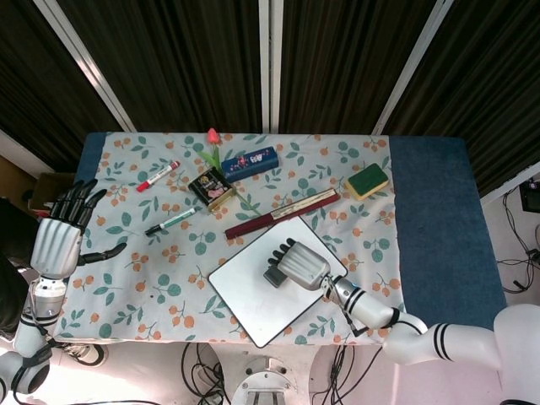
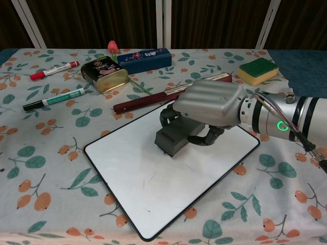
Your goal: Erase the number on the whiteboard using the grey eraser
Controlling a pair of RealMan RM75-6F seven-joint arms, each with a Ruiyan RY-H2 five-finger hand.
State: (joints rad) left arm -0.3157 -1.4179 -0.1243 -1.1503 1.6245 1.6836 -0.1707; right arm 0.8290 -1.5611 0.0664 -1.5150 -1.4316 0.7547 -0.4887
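Note:
The whiteboard (image 2: 133, 178) (image 1: 245, 299) lies tilted on the flowered cloth near the front edge. Only faint thin marks show on its white face. My right hand (image 2: 210, 104) (image 1: 302, 263) grips the grey eraser (image 2: 173, 140) (image 1: 274, 275) and presses it on the middle of the board. The eraser's far end is hidden under the fingers. My left hand (image 1: 57, 240) hangs off the table's left edge in the head view, fingers spread, holding nothing.
Behind the board lies a closed dark red fan (image 2: 168, 94). Further back are a green-yellow sponge (image 2: 257, 70), a blue box (image 2: 144, 59), a gold tin (image 2: 104, 74), a pink tulip (image 2: 113, 47), a green marker (image 2: 53, 99) and a red marker (image 2: 53, 70).

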